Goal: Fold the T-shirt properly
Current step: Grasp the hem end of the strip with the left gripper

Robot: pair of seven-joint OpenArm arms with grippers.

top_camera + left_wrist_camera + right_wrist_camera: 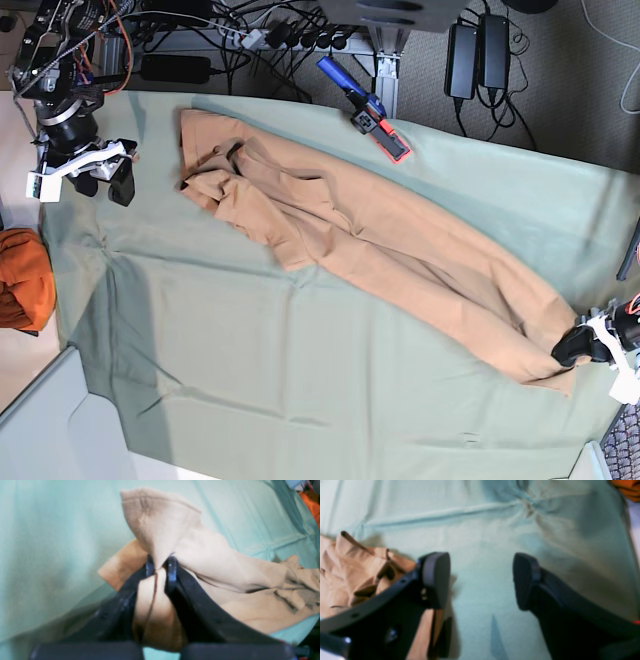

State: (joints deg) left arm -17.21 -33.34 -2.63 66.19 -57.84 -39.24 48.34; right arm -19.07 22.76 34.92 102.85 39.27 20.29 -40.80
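The tan T-shirt [370, 240] lies stretched in a rumpled diagonal band across the pale green table cloth [250, 350], from upper left to lower right. My left gripper [578, 346] is at the shirt's lower-right end. In the left wrist view it [160, 566] is shut on a pinched fold of the shirt [215, 562], with fabric bunched between the fingers. My right gripper [108, 178] is open and empty over bare cloth, just left of the shirt's upper-left end. In the right wrist view it [481, 580] shows wide-apart fingers, with the shirt [352, 580] beside the left one.
A darker orange bundled cloth [20, 280] sits off the table's left edge. A blue and red tool [365, 110] lies at the back edge near the shirt. Cables and power adapters [470, 45] lie behind the table. The table's front-left corner edge [60, 380] is close.
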